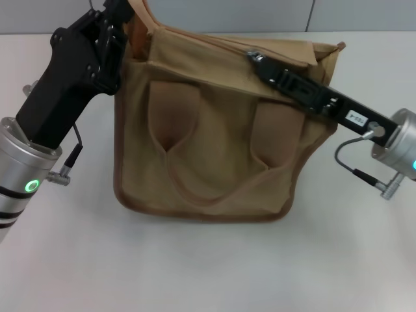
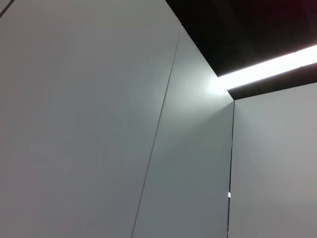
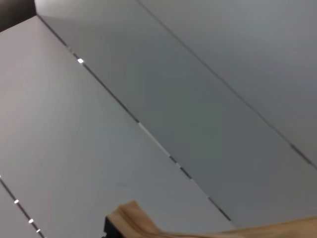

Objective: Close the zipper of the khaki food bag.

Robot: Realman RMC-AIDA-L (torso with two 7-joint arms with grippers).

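Note:
The khaki food bag (image 1: 214, 149) stands upright in the middle of the white table, a looped strap handle with two wide ends hanging down its front. In the head view my right gripper (image 1: 255, 58) reaches from the right across the bag's top panel, its thin fingers pinched together on the small silver pull tab (image 1: 251, 54) of the zipper, about mid-length of the top. My left gripper (image 1: 117, 26) is at the bag's top left corner, against a raised tan strap (image 1: 140, 13); its tip runs out of view. A strip of tan fabric (image 3: 143, 225) shows in the right wrist view.
The white table (image 1: 208, 273) lies bare in front of and beside the bag. A grey panelled wall (image 1: 260, 13) runs behind it. Short cables hang from both wrists (image 1: 71, 162) (image 1: 364, 175). The left wrist view shows only wall panels and a ceiling light (image 2: 267, 69).

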